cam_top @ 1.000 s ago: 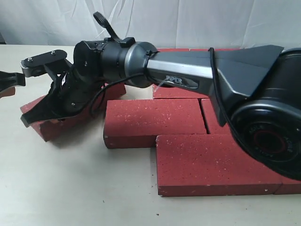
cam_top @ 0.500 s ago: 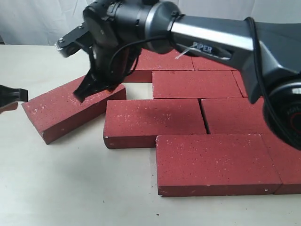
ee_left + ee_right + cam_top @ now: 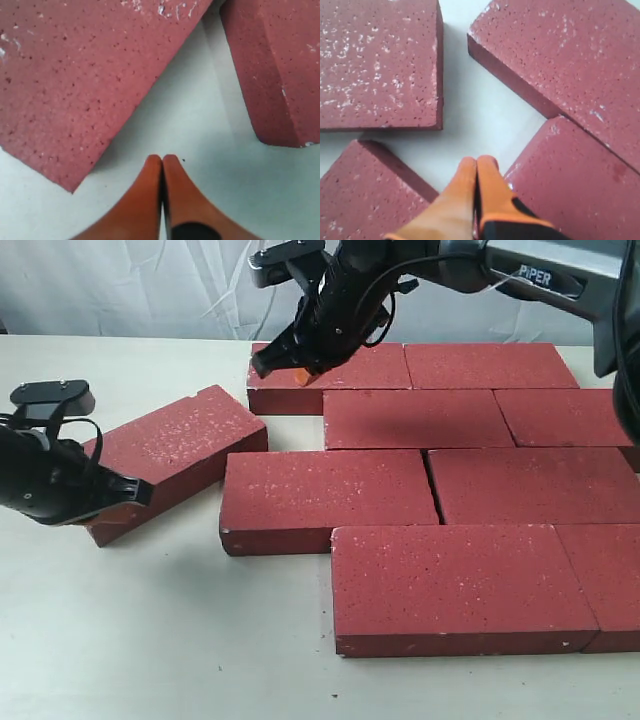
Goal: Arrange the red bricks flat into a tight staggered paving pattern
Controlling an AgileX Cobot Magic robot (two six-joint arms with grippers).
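Note:
Eight red bricks lie flat in staggered rows, among them the front one [image 3: 450, 585] and the third-row one [image 3: 325, 500]. A ninth red brick [image 3: 175, 445] lies skewed to their left, apart from the pattern. My left gripper [image 3: 132, 491] is low at this loose brick's near left end, shut and empty. In the left wrist view its fingertips [image 3: 161, 159] are over bare table beside the brick's corner [image 3: 75, 80]. My right gripper [image 3: 275, 365], also shut and empty, hovers over the back-left brick [image 3: 370, 365]. Its tips [image 3: 477, 160] point at the table gap between bricks.
A white cloth backdrop [image 3: 120, 285] closes off the far side. The pale tabletop [image 3: 150, 640] stretches in front and to the left of the bricks. A gap [image 3: 290, 433] lies between the back-left brick, the skewed brick and the third row.
The right arm lifted off the skewed brick and drew up and back over the back row. The left gripper came in from the left edge to the skewed brick's end.

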